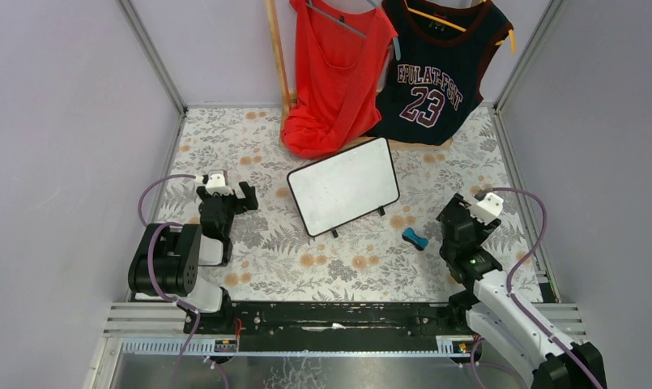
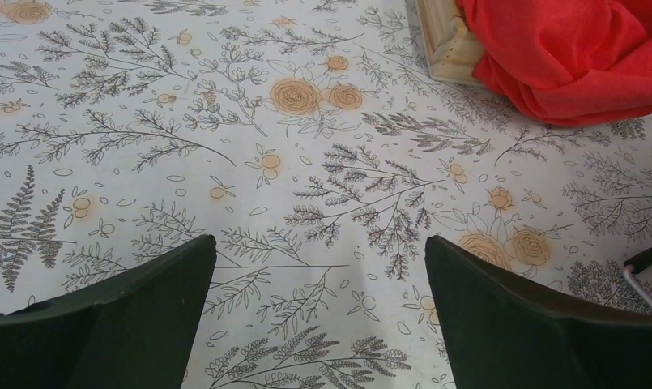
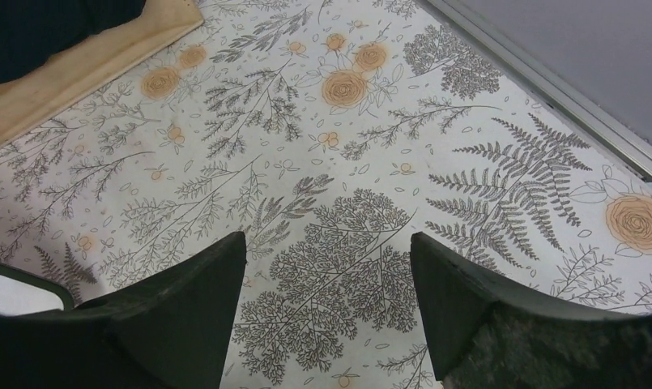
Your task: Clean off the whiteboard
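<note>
I see my left end effector [image 1: 223, 194] and right end effector [image 1: 466, 212] both spread and empty, with the whiteboard [image 1: 344, 186] on the table [image 1: 322, 267] between them, long axis rising rightward, and the blue eraser [image 1: 415, 238] nearer the right.

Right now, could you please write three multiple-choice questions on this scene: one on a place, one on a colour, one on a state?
1. Where does the blue eraser lie from the whiteboard? A) on it B) beside it, toward the right claw C) behind it
2. What colour is the top hanging left of the numbered jersey? A) green B) yellow C) red
3. How is the left claw? A) open, empty B) shut on the eraser C) shut on the whiteboard
Answers: 1 B, it lies on the tablecloth right of the board; 2 C, its fabric is red; 3 A, only tablecloth shows inside it.
</note>
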`<state>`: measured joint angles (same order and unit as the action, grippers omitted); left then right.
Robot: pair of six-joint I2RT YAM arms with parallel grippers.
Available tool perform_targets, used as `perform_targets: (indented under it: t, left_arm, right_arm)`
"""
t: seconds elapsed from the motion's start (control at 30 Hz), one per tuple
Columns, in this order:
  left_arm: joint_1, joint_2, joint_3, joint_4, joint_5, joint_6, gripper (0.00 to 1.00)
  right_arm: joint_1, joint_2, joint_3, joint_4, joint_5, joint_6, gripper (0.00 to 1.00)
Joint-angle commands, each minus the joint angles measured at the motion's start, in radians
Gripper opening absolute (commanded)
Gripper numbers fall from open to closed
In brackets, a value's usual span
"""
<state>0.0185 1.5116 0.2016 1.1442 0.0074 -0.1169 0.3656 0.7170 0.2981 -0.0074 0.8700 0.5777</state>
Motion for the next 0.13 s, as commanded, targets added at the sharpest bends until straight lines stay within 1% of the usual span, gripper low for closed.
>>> perform_targets:
  t: [0.0,0.1]
  left_arm:
    - [-0.004,0.002,0.015,0.083,-0.025,0.023,1.00]
    - [-0.003,0.002,0.014,0.083,-0.025,0.023,1.00]
  right_arm:
    - [0.001,0.000,-0.012,0.070,0.012,-0.046,0.80]
    - [0.001,0.037,0.013,0.050,0.000,-0.064,0.82]
